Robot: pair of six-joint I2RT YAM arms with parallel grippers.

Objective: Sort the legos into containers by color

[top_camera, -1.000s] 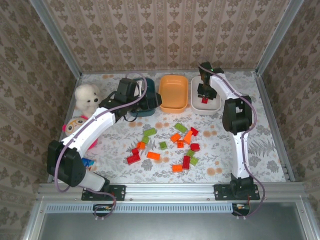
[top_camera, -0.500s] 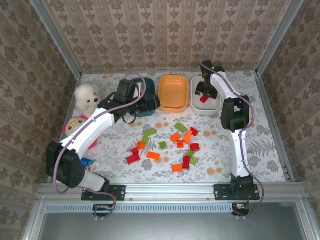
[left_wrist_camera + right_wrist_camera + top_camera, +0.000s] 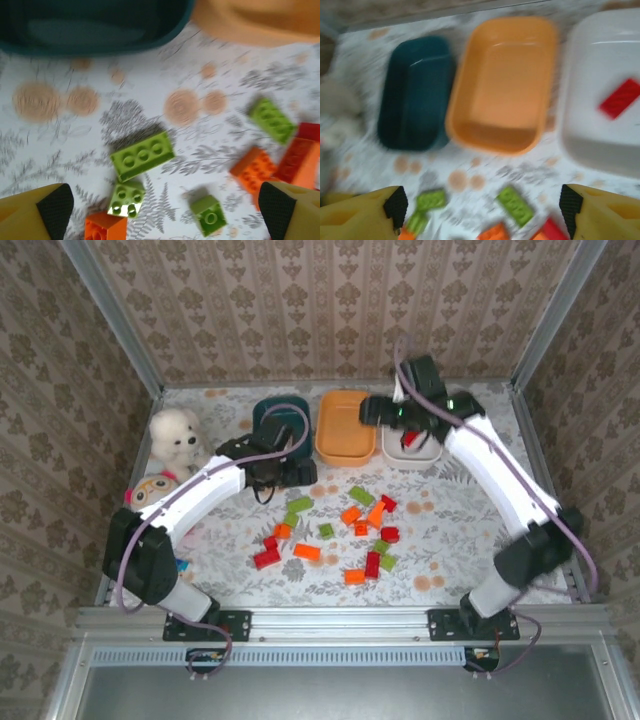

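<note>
The left gripper hangs just below the teal tub, fingers spread wide and holding nothing. The left wrist view shows green, orange and red legos loose on the table beneath it. The right gripper, also wide open and empty, hangs above the right edge of the orange tub. One red brick lies in the white tub.

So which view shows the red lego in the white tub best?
Right wrist: the red lego lies unobstructed on the white tub floor. Top external gives a small red speck beside the right arm.
</note>
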